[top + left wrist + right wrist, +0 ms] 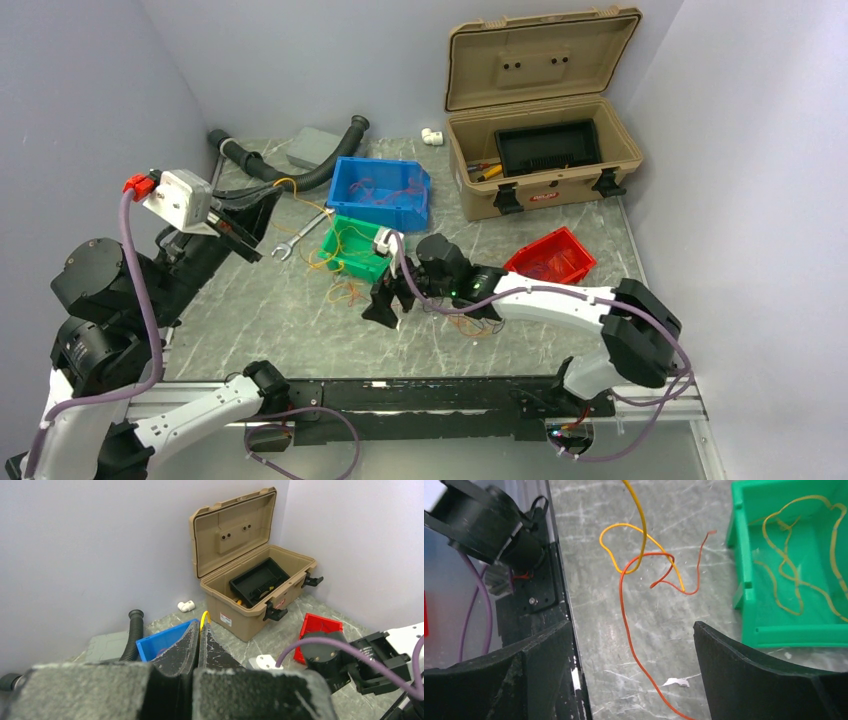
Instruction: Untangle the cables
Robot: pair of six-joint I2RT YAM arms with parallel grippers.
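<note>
The cables are thin orange, yellow and red wires. A loose knot of them (345,293) lies on the table in front of the green bin (350,262). My left gripper (258,212) is raised at the left and shut on a yellow cable (204,616) that pokes out past its fingertips. My right gripper (388,308) hovers low beside the knot. In the right wrist view the right gripper (633,625) is open, and an orange cable (625,615) runs along the table between its fingers, untouched. A yellow cable (642,527) loops through the orange one further ahead.
A blue bin (352,205) holds red wires and the green bin (744,580) holds yellow ones. A red bin (575,247) sits at the right, an open tan toolbox (560,195) behind it. A wrench (298,236), a black hose (310,175) and a grey box (315,148) lie at the back left.
</note>
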